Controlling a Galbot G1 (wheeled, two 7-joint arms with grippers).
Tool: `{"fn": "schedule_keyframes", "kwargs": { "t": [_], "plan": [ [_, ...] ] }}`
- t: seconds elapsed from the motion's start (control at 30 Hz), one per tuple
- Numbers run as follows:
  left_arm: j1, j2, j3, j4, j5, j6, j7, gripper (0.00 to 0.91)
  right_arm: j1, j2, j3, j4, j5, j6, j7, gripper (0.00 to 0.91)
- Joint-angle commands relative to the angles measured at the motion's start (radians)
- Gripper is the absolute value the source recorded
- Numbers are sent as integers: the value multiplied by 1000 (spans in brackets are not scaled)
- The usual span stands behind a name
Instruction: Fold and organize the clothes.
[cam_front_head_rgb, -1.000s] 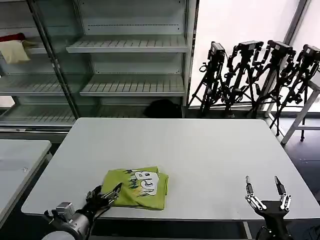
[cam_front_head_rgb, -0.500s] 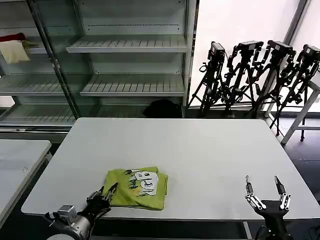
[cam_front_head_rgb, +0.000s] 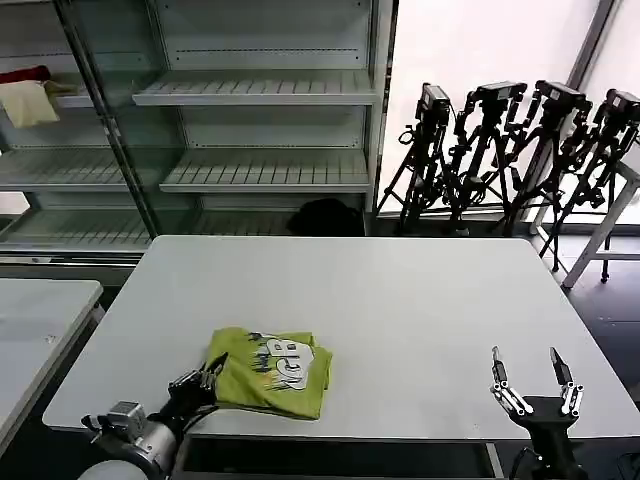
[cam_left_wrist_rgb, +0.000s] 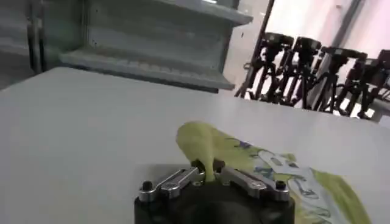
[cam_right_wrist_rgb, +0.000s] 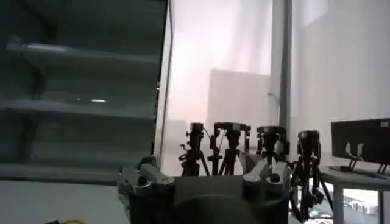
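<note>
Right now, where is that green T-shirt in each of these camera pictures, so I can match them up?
Head view: the T-shirt lies folded near the white table's front-left edge, the left gripper pinching its near-left corner.
Left wrist view: the T-shirt sits just beyond the gripper.
Right wrist view: not in it.
Shared landmark: the black tripods.

left hand (cam_front_head_rgb: 212, 371) pinching t-shirt (cam_front_head_rgb: 272, 371) edge | right hand (cam_front_head_rgb: 532, 378) open
</note>
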Motion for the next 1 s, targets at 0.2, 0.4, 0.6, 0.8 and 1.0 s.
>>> {"fn": "schedule_keyframes", "kwargs": {
  "t": [0.2,0.4,0.6,0.8,1.0],
  "plan": [
    [-10,222,-557,37,-237,107,72,0,35,-6,-8,2,6,-19,-3,907],
    [-132,377,-631,-26,-291,190,157,0,45,1,-18,1,5,-24,-7,907],
    [-118,350,-97,-120,83,129,341,0,44,7,-12,10,6,-31,-7,907],
    [-188,212,388,174,432,-81,454,0,21,4,-4,17,4,-30,-8,907],
    [-303,165,435,148,389,-96,435,0,23,9,-8,11,2,-33,-14,907]
  ]
}}
